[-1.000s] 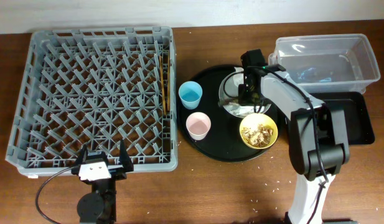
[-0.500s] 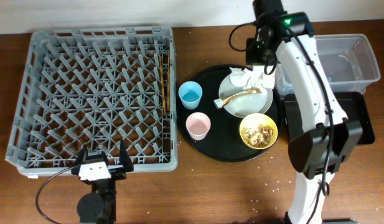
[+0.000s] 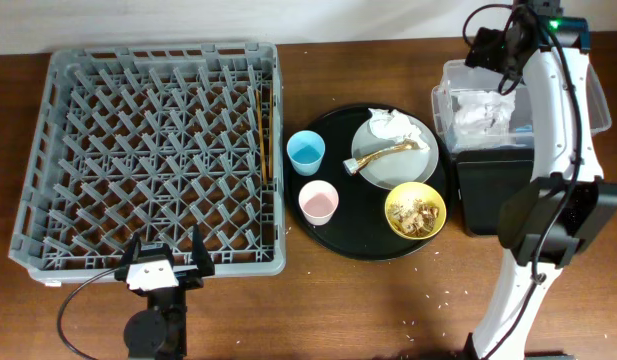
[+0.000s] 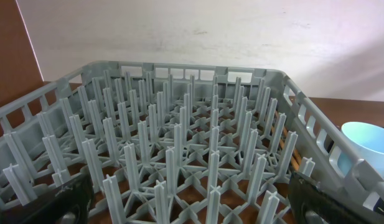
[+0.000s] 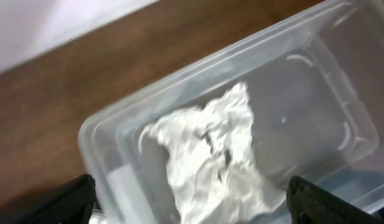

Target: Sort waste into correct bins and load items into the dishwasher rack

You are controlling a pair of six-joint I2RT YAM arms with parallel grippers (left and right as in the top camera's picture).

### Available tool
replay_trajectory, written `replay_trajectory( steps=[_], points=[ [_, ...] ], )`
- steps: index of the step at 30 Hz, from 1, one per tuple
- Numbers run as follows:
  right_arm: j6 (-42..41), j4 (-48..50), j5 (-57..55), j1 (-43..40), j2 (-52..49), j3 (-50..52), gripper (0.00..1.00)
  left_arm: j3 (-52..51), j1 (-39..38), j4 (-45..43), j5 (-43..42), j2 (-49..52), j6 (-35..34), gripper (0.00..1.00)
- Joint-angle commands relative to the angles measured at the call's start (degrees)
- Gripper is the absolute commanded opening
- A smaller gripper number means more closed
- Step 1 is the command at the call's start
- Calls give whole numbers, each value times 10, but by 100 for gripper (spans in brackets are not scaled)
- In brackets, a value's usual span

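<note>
tub (image 5: pixel 304 93) is clear glossy plastic, napkin (image 5: pixel 210 155) inside is crinkly white paper, rack (image 3: pixel 163 50) looks matt grey plastic, table (image 3: pixel 368 300) smooth brown wood, round tray (image 3: pixel 338 240) slightly shiny black

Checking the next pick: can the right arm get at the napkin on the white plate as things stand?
Probably yes: the napkin lies uncovered on the plate, and the right gripper hangs open over the clear tub right beside it.
</note>
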State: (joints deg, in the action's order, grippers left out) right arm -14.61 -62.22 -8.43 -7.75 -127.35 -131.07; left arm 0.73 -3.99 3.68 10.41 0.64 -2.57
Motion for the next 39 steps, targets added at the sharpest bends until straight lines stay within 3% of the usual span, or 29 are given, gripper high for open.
replay_trajectory(
  steps=[1, 3, 7, 9, 16, 27, 30, 33, 34, 35, 36, 39],
  points=[
    [41, -10, 70, 57, 78, -5, 98, -2, 4, 1, -6, -2, 9, 99],
    [41, -26, 62, 112, 82, -5, 96, -2, 4, 1, -6, -2, 9, 99],
    [36, -53, 52, 168, 16, 0, 74, -2, 4, 1, -6, -2, 9, 99],
    [23, -78, 52, 174, -21, 0, 70, -2, 4, 1, -6, -2, 9, 99],
    [6, -111, 61, 183, -98, 0, 67, -2, 4, 1, -6, -2, 9, 99],
    [2, -72, 33, 183, -175, 5, 67, -2, 4, 1, -6, -2, 9, 99],
    [2, -59, 32, 183, -177, 26, 53, -2, 4, 1, -6, -2, 9, 99],
    [2, -36, 33, 183, -177, 71, 47, -2, 4, 1, -6, -2, 9, 99],
    [2, -35, 33, 183, -177, 80, 37, -2, 4, 1, -6, -2, 9, 99],
    [2, -40, 33, 183, -177, 82, 16, -2, 4, 1, -6, -2, 9, 99],
    [2, -44, 33, 183, -176, 80, 4, -2, 4, 1, -6, -2, 9, 99],
    [9, -87, 21, 182, -159, 34, 4, -2, 4, 1, -6, -2, 9, 99]
  ],
)
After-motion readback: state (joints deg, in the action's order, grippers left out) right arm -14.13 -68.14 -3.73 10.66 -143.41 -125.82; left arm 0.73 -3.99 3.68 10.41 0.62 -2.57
